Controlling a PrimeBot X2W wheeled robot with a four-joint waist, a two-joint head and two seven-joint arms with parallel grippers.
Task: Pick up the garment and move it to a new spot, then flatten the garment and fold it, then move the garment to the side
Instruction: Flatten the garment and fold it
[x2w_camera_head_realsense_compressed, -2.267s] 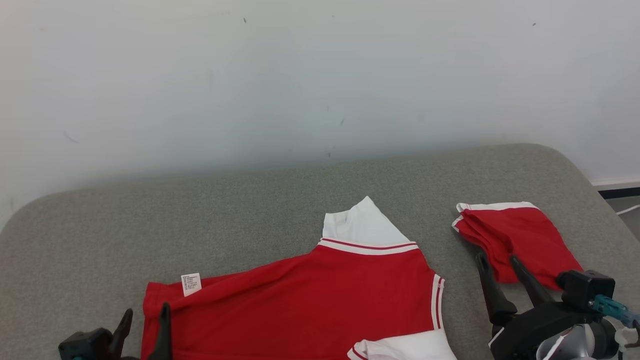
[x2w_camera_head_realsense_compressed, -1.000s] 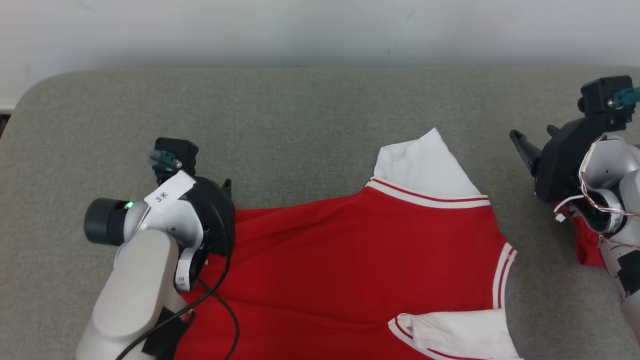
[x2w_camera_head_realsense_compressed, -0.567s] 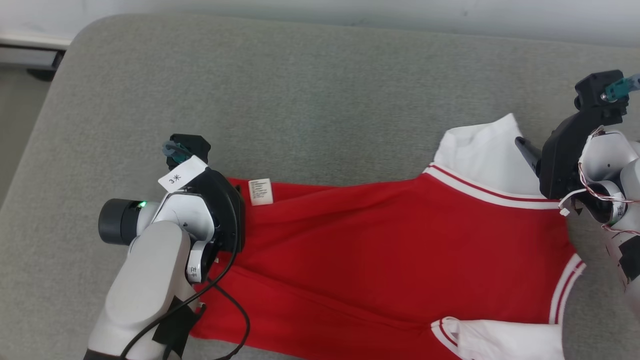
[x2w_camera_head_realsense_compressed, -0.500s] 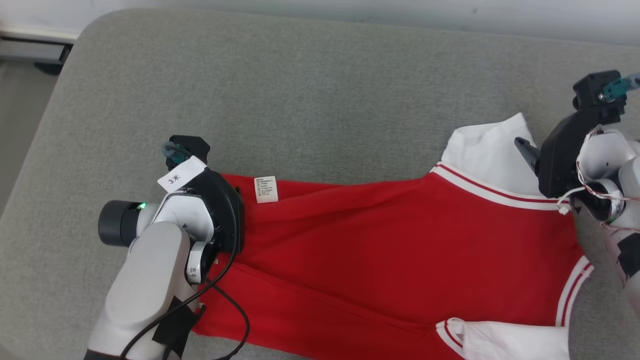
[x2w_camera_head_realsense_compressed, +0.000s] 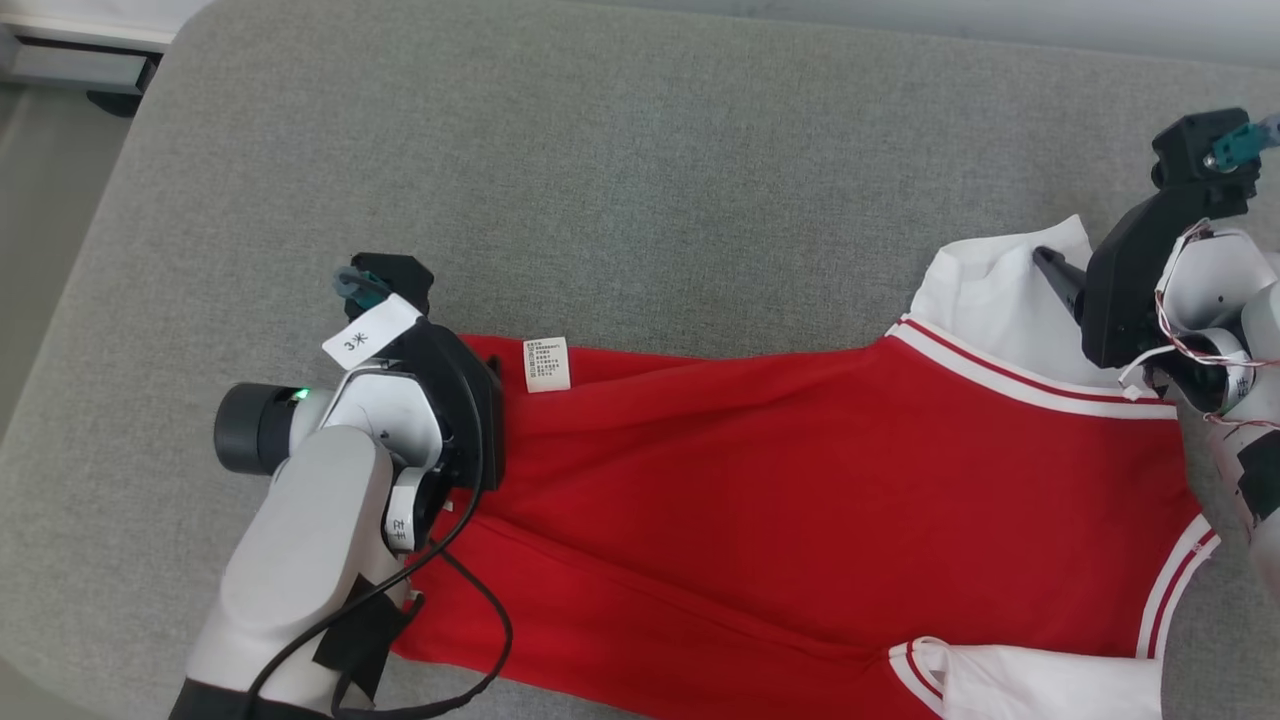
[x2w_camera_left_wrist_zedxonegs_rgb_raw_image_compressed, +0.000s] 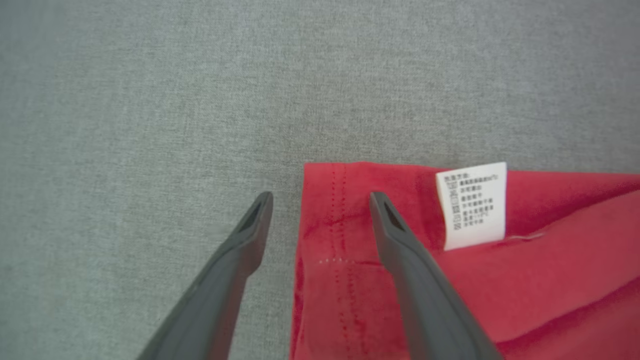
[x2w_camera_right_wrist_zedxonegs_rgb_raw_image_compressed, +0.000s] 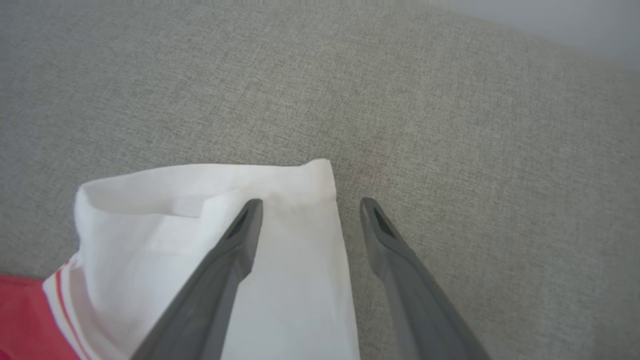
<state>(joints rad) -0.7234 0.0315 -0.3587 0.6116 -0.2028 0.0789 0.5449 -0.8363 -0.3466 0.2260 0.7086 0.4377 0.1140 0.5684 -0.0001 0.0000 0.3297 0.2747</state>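
Left gripper (x2w_camera_left_wrist_zedxonegs_rgb_raw_image_compressed: 320, 200) spread astride the hem corner (x2w_camera_left_wrist_zedxonegs_rgb_raw_image_compressed: 340, 225), right gripper (x2w_camera_right_wrist_zedxonegs_rgb_raw_image_compressed: 310, 205) spread astride the white sleeve edge (x2w_camera_right_wrist_zedxonegs_rgb_raw_image_compressed: 300, 250), garment (x2w_camera_head_realsense_compressed: 800, 480) lying on the grey pad (x2w_camera_head_realsense_compressed: 600, 150); a shallow pinch could catch one layer or slip off.

Grey fabric surface (x2w_camera_head_realsense_compressed: 640, 150) with rounded corner, bare floor (x2w_camera_head_realsense_compressed: 40, 220) beside it

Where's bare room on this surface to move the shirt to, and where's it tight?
Widest bare stretch: the grey surface past the shirt, from the left gripper across to the white sleeve. A narrower strip runs left of the hem to the surface's edge. Crowded: the near side, covered by shirt, and the right end around the sleeve and right gripper.
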